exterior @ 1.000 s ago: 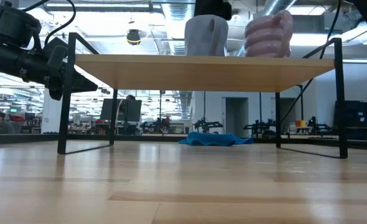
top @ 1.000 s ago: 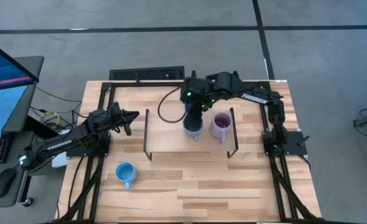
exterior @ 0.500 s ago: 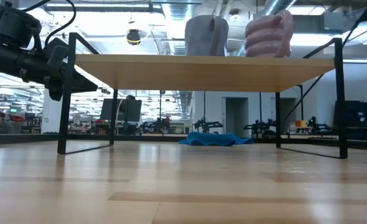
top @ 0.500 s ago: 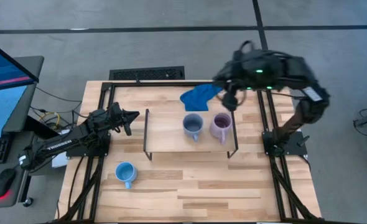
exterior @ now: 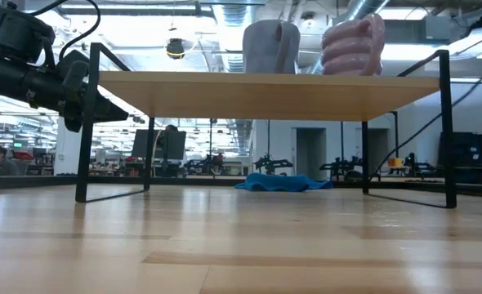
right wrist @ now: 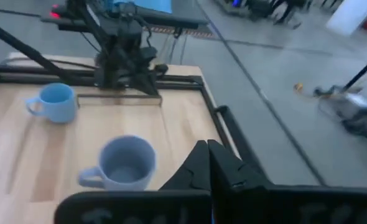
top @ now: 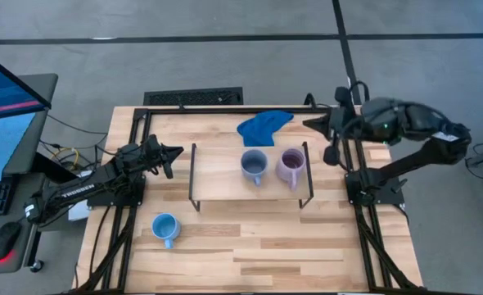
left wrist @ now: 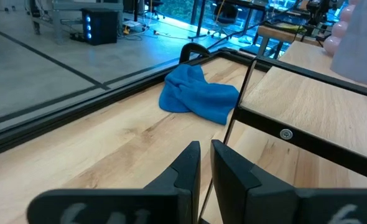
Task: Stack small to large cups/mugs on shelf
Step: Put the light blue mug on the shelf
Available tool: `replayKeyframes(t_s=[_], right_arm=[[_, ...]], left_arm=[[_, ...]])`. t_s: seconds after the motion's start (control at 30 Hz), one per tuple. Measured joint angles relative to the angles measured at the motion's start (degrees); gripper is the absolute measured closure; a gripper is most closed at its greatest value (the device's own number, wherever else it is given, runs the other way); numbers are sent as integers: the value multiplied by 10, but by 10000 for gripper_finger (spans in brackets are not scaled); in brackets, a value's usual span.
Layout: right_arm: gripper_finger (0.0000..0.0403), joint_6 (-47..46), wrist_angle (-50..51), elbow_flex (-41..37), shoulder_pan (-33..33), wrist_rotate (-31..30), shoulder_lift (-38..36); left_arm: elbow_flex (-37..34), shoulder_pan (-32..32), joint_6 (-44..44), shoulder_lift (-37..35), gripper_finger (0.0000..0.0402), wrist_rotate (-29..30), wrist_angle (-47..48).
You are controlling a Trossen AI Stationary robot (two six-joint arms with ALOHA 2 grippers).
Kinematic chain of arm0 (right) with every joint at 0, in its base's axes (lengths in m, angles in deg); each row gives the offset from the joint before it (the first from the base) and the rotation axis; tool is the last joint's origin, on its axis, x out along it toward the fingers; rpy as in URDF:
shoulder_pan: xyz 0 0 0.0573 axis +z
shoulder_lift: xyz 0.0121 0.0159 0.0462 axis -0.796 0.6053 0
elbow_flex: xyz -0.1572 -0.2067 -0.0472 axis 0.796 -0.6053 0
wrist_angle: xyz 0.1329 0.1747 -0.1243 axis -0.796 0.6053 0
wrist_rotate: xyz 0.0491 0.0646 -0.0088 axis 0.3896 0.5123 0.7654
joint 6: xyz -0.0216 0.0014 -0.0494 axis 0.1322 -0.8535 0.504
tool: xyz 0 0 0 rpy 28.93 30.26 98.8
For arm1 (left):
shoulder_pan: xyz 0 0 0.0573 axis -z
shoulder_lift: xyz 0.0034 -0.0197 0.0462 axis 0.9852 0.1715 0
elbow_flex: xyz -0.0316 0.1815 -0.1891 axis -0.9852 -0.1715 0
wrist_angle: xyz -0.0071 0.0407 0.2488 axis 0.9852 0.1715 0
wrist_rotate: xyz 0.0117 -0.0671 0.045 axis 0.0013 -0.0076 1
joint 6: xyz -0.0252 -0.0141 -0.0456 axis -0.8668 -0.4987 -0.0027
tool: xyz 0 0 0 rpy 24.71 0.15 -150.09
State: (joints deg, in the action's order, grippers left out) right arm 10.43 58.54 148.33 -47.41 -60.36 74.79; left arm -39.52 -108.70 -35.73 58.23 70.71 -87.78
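The shelf (top: 225, 176) stands mid-desk (top: 250, 254) and carries 2 mugs: the grey-blue mug (top: 254, 165) near its centre and the lilac mug (top: 291, 166) just beside it, toward the shelf's right end, apart from each other. Both stand upright on the board in the low view. The sky-blue mug (top: 164, 227) sits on the desk off the shelf's front left corner, well apart from it. A blue cloth (top: 263, 126) lies behind the shelf. The right claw (top: 330, 139) hovers off the shelf's right end, fingers narrow, nearly closed, holding nothing. The left claw (top: 173, 152) waits off the shelf's left end, fingers narrow with a thin gap, empty.
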Motion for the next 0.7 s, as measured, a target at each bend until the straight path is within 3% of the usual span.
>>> replayKeyframes(t_s=[0.1,0.3,0.47,0.7], right_arm=[[394,45,-91,-126,11,-27,-72],[394,94,-282,-344,5,-24,-211],[399,70,-358,-469,-7,-23,-303],[390,31,-382,-599,-13,-20,-382]], left_arm=[[0,0,0,0,374,0,0],[0,0,13,0,374,0,0],[0,0,26,0,374,1,0],[0,0,29,0,374,1,0]])
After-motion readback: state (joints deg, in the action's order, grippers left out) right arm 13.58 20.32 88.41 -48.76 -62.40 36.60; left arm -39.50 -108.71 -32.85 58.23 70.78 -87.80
